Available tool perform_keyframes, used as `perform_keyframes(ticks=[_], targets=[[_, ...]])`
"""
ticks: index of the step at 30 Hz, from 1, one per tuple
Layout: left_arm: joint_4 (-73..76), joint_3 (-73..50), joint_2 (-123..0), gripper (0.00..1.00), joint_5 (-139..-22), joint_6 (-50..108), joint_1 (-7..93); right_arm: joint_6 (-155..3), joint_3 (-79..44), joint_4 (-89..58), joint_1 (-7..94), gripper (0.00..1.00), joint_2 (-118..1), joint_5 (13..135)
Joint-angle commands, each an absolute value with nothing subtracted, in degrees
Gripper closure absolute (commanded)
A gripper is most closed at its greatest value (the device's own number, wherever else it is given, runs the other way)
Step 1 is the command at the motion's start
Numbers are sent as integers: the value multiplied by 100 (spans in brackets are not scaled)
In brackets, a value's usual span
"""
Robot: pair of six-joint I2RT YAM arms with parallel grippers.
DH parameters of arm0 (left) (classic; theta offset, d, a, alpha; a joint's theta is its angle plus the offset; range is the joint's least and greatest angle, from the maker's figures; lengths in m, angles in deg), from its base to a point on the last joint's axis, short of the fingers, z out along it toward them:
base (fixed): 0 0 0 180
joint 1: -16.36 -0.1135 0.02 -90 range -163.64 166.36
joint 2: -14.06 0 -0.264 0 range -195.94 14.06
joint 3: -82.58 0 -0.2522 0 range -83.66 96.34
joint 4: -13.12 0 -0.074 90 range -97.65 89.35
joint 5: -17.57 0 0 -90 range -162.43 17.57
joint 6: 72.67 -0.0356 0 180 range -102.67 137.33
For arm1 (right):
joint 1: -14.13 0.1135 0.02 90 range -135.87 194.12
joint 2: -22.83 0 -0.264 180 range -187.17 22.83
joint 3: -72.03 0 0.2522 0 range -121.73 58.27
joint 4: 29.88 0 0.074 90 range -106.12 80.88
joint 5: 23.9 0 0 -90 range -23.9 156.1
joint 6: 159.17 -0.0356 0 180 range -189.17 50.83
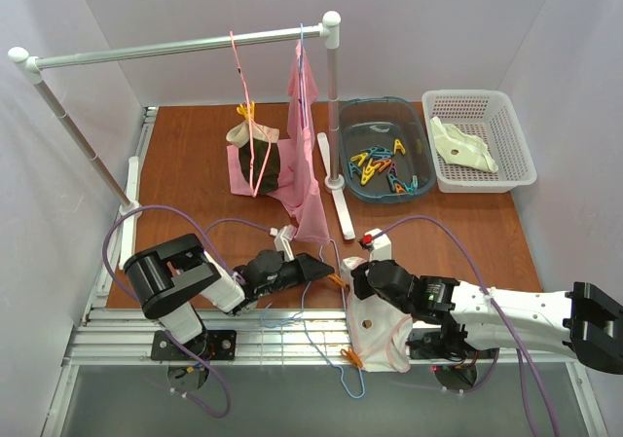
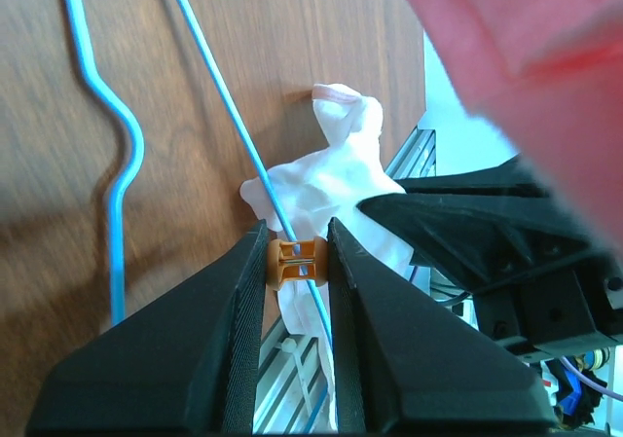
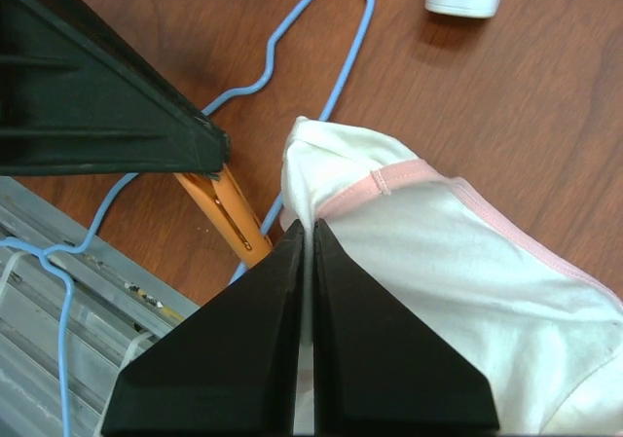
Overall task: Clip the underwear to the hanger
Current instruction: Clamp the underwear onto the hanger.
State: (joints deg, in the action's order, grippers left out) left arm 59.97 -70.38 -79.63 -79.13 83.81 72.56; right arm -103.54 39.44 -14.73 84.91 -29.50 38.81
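Slipping of the clothes peg (image 2: 292,264) is the chief hazard at the near edge: the left gripper (image 2: 295,231) pinches the orange peg across its sides and the hanger (image 2: 222,96) wire crosses the peg. If the fingers let go while the peg's mouth sits on wire alone, it would likely bite the hanger and miss the fabric. Second hazard: the underwear (image 3: 448,262) is held by one pinched corner in the right gripper (image 3: 307,228), so a tug from the peg, or a shift of the light, loose wire on the table (image 1: 195,155), could pull the hem off the hanger. Third hazard: the two grippers sit just beside each other, so a small sideways move could knock them together. Left gripper: jaws narrow, both fingers touching the peg, peg held. Right gripper: jaws fully closed on the pink-edged hem at the top of the underwear. Underwear: at the near edge of the table, partly over the metal frame, its upper corner touching or just beside the wire; which of the two cannot be told. Second orange peg (image 1: 349,359): apparently at the hanger's near end, against the fabric. Farther back, untouched: pink hanger (image 1: 238,62) on the rail (image 1: 175,46), tub (image 1: 380,101) of coloured pegs, basket (image 1: 485,186).
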Motion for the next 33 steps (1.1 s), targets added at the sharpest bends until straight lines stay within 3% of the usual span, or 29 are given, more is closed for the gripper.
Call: perform_keyframes(ticks=[1,15,16,19,33], targets=[[6184,-7171,-7955,81,-7683,8413,7296,-10591,3929,-1235,8514,99,-2990,3656],[5930,-7083,-7867,82,-7024,8299,7551,-11170,3859,-462,8514,98,-2875,3376],[5895,-7092,-7832,82,-6971,8281,7551,-11258,3815,-156,8505,91,-2919,3227],[5684,-7101,-7674,82,-6786,8202,7560,-11198,3674,-39,8584,56,-3034,3165],[5648,-7153,-7550,86,-6346,8079,7797,-10099,3375,-987,8883,45,-3042,2628]])
